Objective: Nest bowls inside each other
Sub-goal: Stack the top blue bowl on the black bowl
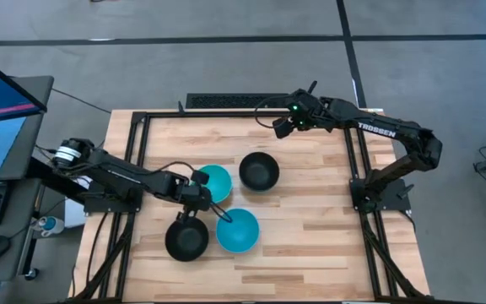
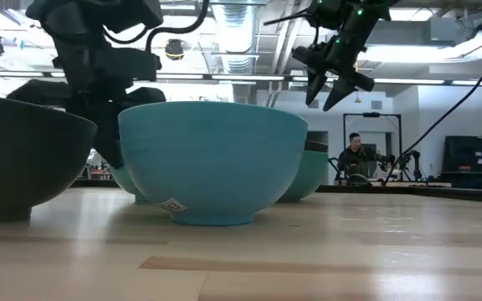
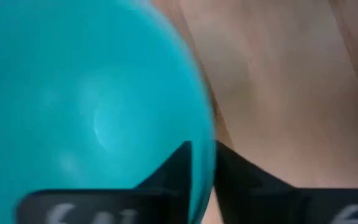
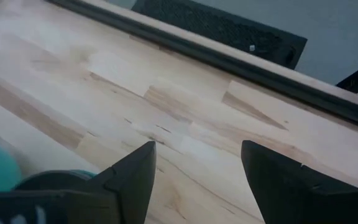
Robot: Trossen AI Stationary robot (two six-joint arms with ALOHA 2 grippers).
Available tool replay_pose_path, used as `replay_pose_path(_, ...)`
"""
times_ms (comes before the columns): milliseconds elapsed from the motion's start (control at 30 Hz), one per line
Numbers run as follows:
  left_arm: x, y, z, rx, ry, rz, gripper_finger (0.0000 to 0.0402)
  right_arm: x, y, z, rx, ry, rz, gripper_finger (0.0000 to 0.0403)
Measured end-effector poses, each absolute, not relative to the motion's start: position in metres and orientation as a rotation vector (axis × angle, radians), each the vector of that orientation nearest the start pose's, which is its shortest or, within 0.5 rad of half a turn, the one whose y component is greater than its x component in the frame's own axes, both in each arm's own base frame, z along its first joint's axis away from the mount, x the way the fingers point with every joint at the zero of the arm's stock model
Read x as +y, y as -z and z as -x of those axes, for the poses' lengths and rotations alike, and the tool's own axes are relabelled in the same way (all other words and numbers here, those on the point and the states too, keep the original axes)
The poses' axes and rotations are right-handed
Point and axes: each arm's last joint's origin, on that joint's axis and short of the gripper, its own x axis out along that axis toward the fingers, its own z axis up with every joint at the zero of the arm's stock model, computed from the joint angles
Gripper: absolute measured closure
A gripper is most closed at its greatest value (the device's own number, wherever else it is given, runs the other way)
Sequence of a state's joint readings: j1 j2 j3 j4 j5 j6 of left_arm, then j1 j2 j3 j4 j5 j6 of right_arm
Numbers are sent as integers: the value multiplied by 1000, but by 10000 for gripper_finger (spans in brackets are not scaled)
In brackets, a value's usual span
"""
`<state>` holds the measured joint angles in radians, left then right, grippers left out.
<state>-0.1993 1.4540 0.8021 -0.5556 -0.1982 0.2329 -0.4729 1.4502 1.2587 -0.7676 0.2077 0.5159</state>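
The left gripper has its jaws closed over the rim of the teal-green bowl just left of the middle of the worktop. One black bowl sits nested in a teal-green one; the other three bowls lie separate (nesting begun). The right gripper hangs open, empty, at twelve.

On the worktop we counted five bowls: two black bowls, one cyan-blue bowl, and two teal-green bowls; two arms were present.

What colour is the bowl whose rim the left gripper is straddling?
Teal-green: the small round plastic bowl at the left gripper, clearest in the high view.
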Motion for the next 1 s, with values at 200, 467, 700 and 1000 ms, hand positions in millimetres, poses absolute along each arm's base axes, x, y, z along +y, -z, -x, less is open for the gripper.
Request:
replay_pose_path(200,-44,-190,-258,1145,107,-450,397,-141,-309,-250,752,883,-591,144)
replay_pose_path(467,-43,-258,-283,1039,122,-431,400,-145,-300,-241,830,914,-595,144)
replay_pose_path(700,-25,-278,-303,1055,126,-489,401,-141,-274,-233,947,924,-605,144)
replay_pose_path(1000,-8,-275,-359,1123,198,-561,401,-134,-283,-215,902,943,-609,144)
